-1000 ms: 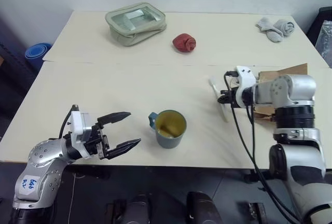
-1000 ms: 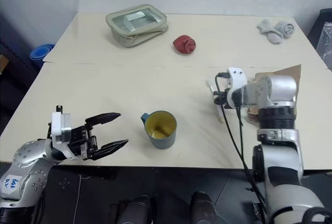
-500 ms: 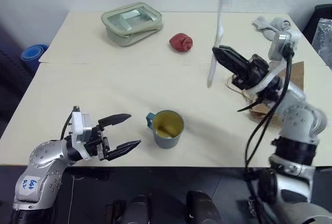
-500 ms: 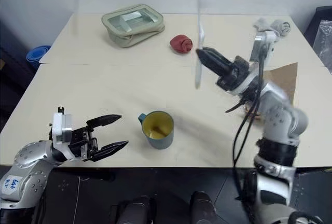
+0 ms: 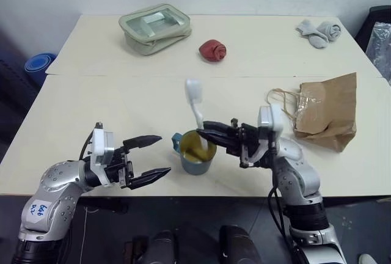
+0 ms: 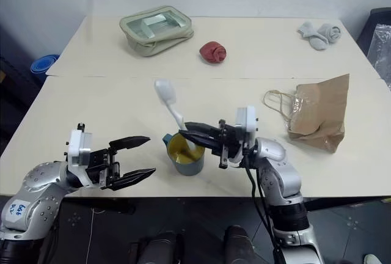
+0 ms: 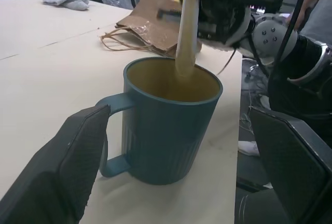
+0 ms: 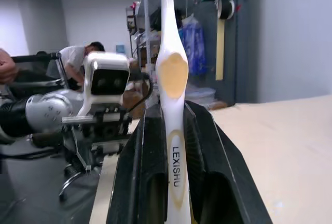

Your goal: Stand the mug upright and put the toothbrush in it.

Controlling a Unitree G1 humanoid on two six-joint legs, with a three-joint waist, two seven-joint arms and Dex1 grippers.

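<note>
The teal-blue mug (image 5: 197,156) stands upright near the table's front edge, its handle toward my left arm. My right gripper (image 5: 205,132) reaches in from the right, level over the mug's rim, shut on the white toothbrush (image 5: 194,102). The toothbrush is tilted, bristle head up and lower end inside the mug's mouth (image 7: 179,73). The right wrist view shows both fingers (image 8: 140,172) clamped on the toothbrush handle (image 8: 171,73). My left gripper (image 5: 164,154) is open just left of the mug, fingers (image 7: 78,167) stopping short of it without touching.
A clear zip pouch (image 5: 156,27), a red rolled cloth (image 5: 212,50) and grey socks (image 5: 319,32) lie along the far side. A brown paper bag (image 5: 324,112) lies at the right. A person (image 8: 85,53) is in the room behind.
My right gripper carried the toothbrush from the table's right side, up, then over to the mug; its lower end now sits in the mug. The left gripper stayed open beside the mug.
</note>
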